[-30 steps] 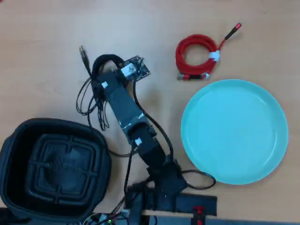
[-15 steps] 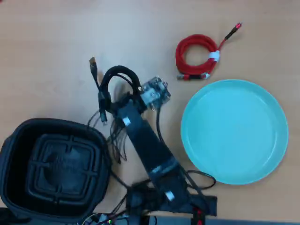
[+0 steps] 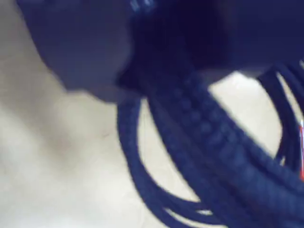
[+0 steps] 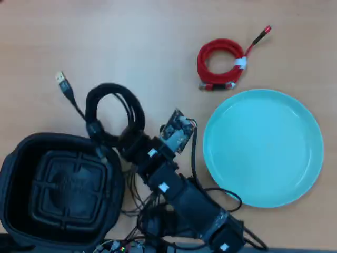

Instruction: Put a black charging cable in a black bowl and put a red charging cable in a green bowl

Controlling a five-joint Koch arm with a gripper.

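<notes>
In the overhead view the black charging cable [image 4: 111,89] hangs coiled in my gripper, off the table, at the black bowl's upper right edge, its USB plug [image 4: 62,80] sticking out to the upper left. My gripper [image 4: 129,139] sits at the coil's lower right edge, and its jaws look closed on the strands. In the blurred wrist view the black cable [image 3: 209,133] runs out from under the dark gripper [image 3: 142,71]. The black bowl holds nothing. The red charging cable [image 4: 204,62], bound with a white tie, lies above the green bowl [image 4: 263,147], which holds nothing.
The arm's body and thin loose wires [image 4: 184,200] fill the space between the two bowls at the bottom of the overhead view. Bare wooden table [image 4: 131,37] lies across the top.
</notes>
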